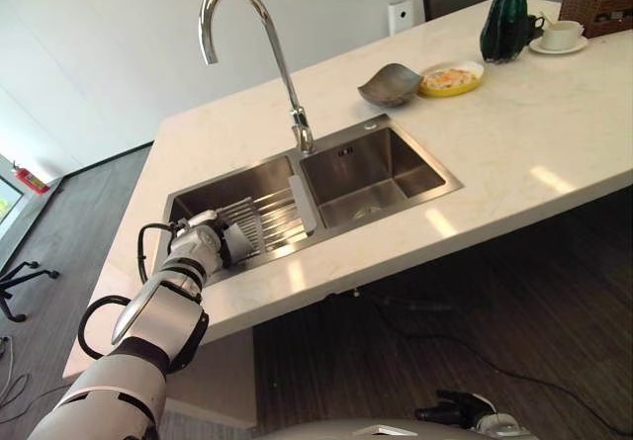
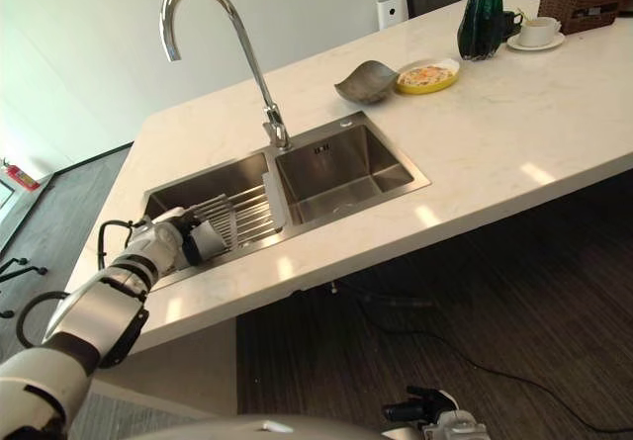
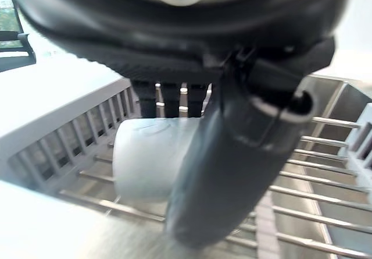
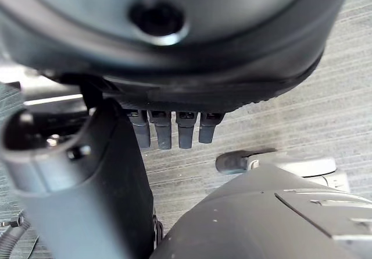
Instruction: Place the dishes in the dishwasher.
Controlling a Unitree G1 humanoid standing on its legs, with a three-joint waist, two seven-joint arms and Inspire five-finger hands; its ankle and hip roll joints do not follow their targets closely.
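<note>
over the left basin of the stainless double sink (image 1: 391, 168), in the left eye view, the left hand (image 1: 213, 240) sits above a metal wire dish rack (image 1: 272, 218), with a pale grey cup (image 1: 240, 245) at its fingertips. further back on the pale stone countertop (image 1: 534, 114) lie a dark grey curved dish (image 1: 390, 84), a yellow-rimmed plate of food (image 1: 452, 78), a dark green vase (image 1: 505, 25), a white cup on a saucer (image 1: 561, 35) and a brown wicker basket (image 1: 598, 0). a tall chrome gooseneck tap (image 1: 259, 40) rises behind the basins.

in the right eye view the right hand (image 2: 420, 409) hangs low near the dark wood floor (image 2: 495, 292).

the left wrist view shows thumb and fingers (image 3: 168, 99) still open around the cup, which lies on its side just above the rack's bars.

the right wrist view shows relaxed fingers (image 4: 174, 128) pointing at the floor, holding nothing.
</note>
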